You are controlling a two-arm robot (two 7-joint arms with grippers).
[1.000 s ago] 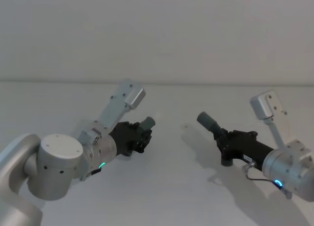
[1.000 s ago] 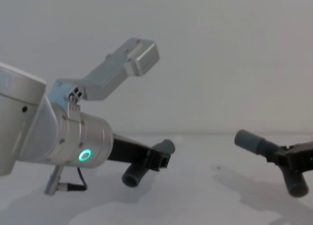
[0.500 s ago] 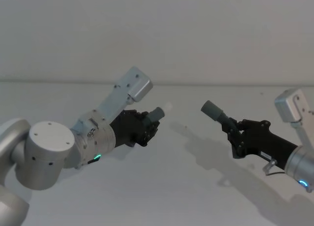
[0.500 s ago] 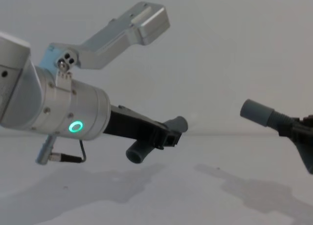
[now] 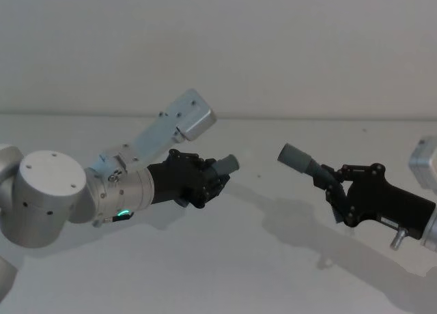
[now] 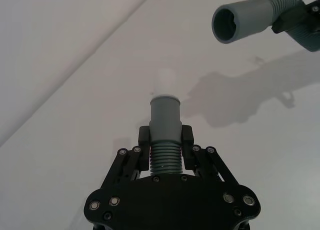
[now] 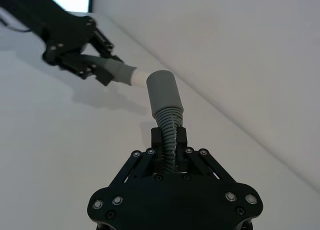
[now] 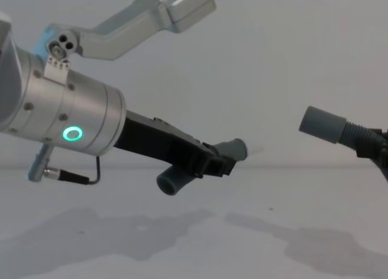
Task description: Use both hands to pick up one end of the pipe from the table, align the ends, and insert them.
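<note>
1. Left gripper (image 5: 217,181) and right gripper (image 5: 330,186): black.
2. Left wrist (image 8: 91,109): silver, with a glowing green ring (image 8: 73,134).
3. Left hose piece (image 6: 165,160) and right hose piece (image 7: 170,130): grey, ribbed; cuffs (image 7: 164,92) plain grey; left sleeve (image 6: 165,82) white.
4. Counter (image 5: 225,259): plain white.

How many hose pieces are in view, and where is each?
2. The left piece is clamped in the left gripper, the right piece in the right gripper. Both are off the table, with their cuffs facing each other but apart.
</note>
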